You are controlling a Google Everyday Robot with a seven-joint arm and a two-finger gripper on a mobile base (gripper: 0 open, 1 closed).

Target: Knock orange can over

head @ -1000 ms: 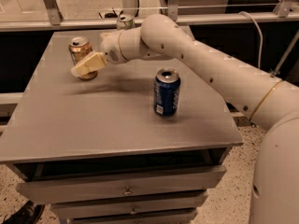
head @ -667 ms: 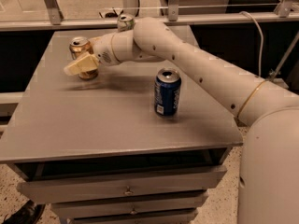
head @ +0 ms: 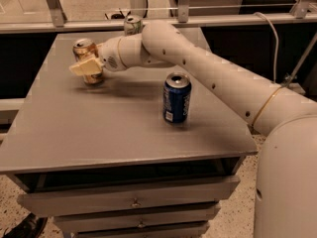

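The orange can stands at the back left of the grey table, leaning slightly with its silver top toward the left. My gripper is cream-coloured and sits right against the can's front, covering its lower half. The arm reaches in from the right across the table.
A blue can stands upright mid-table, just below the arm. A white-and-green can stands at the back edge, partly behind the arm. Drawers sit under the tabletop. A rail and dark gaps lie behind the table.
My gripper has moved a little left, still at the front of the orange can. The can now looks slightly tilted. The blue can has not moved.
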